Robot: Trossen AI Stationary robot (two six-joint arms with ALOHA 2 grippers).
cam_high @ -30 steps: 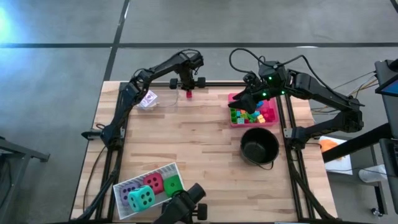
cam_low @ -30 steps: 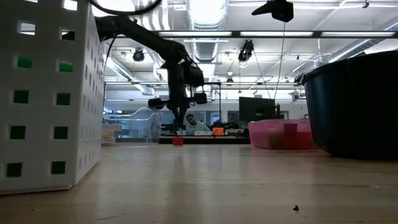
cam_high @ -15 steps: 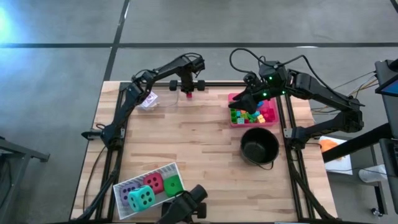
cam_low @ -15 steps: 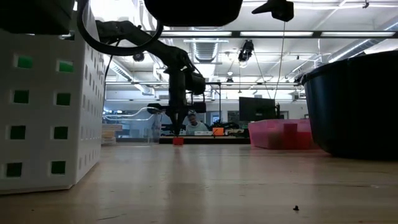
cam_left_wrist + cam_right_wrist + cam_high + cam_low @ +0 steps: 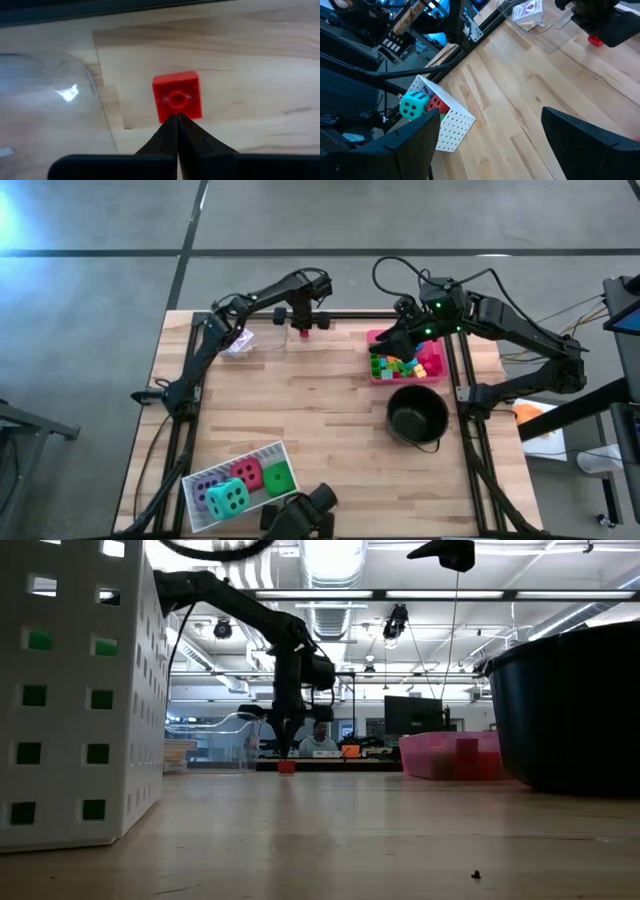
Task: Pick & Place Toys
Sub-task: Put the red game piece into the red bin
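A small red block [image 5: 176,97] lies flat on the wooden table near its far edge, stud up; the low view shows the red block [image 5: 286,767] too. My left gripper [image 5: 176,119] points straight down over it, shut, its tips at the block's near edge. My right gripper [image 5: 397,345] hangs open and holds nothing, above the pink tray [image 5: 436,340] of bright blocks [image 5: 405,366]. At the near left, teal [image 5: 228,498], red [image 5: 247,472], green [image 5: 279,477] and purple [image 5: 207,483] dice sit in a white perforated basket [image 5: 268,451]. Cards [image 5: 527,9] lie in a clear tray [image 5: 237,340]. My left gripper's shut tips [image 5: 172,125] stand right at the red block's near edge [image 5: 175,114], coming from above. I cannot tell whether they touch it. The block lies flat on the table.
A black round pot [image 5: 417,415] stands on the table's right side, nearer than the pink tray. The clear tray sits just left of the red block. Bare wood [image 5: 300,400] fills the table's middle. A black frame rail [image 5: 340,314] runs along the far edge.
My left gripper has come down a little toward the red block, staying shut. The block has not moved.
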